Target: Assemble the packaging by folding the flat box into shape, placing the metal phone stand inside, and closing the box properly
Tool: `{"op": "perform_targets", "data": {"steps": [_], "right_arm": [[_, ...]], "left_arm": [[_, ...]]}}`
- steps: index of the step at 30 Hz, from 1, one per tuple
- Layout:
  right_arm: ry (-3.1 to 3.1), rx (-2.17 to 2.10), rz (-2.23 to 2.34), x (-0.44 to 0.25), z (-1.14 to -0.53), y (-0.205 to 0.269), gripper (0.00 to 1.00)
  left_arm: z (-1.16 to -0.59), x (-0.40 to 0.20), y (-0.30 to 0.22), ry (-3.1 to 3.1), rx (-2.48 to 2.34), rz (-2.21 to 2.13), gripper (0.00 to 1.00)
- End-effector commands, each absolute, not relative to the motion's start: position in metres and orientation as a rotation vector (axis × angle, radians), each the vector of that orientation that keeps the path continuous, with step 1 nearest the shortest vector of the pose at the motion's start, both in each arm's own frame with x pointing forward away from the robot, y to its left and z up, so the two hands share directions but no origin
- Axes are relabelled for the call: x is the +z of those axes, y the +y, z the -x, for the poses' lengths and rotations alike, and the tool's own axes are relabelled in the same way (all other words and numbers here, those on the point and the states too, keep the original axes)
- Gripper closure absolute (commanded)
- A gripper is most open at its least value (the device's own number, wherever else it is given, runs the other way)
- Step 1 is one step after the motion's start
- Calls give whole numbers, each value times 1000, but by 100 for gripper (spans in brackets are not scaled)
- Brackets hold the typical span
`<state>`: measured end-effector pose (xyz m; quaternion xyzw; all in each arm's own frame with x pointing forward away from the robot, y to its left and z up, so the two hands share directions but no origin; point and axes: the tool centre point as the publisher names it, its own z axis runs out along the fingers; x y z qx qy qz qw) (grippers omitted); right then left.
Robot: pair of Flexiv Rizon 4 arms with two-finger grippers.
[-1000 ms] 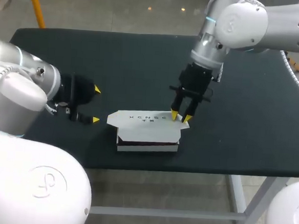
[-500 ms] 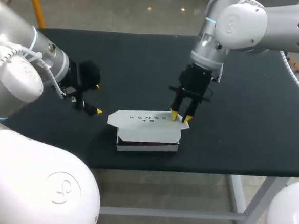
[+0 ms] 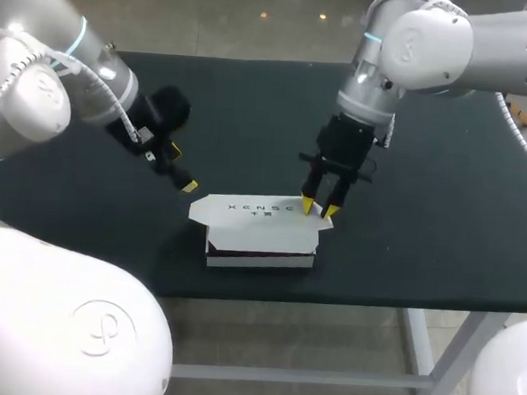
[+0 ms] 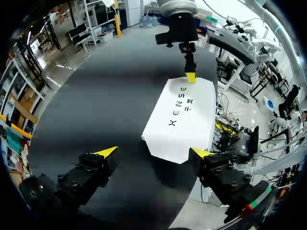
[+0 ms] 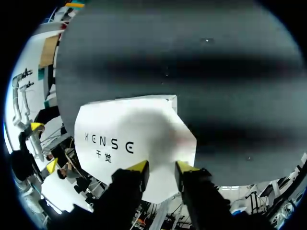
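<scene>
The white box (image 3: 260, 242) stands folded into shape near the front edge of the dark bench (image 3: 428, 173), its printed lid (image 3: 258, 211) lying over the top with a small ear sticking out at each end. The metal phone stand is nowhere in view, so I cannot tell whether it is already inside. The right gripper (image 3: 318, 207) points down at a slant at the lid's right end, its fingers drawn close with a narrow gap between them and nothing held, the yellow tips resting at the right ear. The left gripper (image 4: 153, 153) hangs just off the box's left end with its fingers spread wide, the near corner of the lid ahead of them but untouched. This looks like thin card: very light, hollow and springy at the folds, so the lid probably lifts again unless it is tucked, and the whole box likely skates over the bench under a sideways push. The flat panels would dent under a hard pinch; the firmer places to hold are the short end walls, low down, while pressure on the lid is best put near its creases and ears
</scene>
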<state>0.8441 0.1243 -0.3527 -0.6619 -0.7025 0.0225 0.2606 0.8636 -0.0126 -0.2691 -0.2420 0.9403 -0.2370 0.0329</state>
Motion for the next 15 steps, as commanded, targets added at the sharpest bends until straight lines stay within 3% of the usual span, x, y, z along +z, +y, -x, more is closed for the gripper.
{"op": "perform_targets", "data": {"steps": [1, 13, 15], "right_arm": [[-1905, 61, 1796, -353, -842, 125, 60], [-1902, 36, 1804, -351, -841, 126, 58], [-1901, 35, 1803, -350, -840, 126, 58]], "left_arm": [[-871, -270, -17, 2712, -557, 1576, 0], [-871, -270, -17, 2712, -557, 1576, 0], [-878, -270, -21, 2698, -578, 1756, 0]]}}
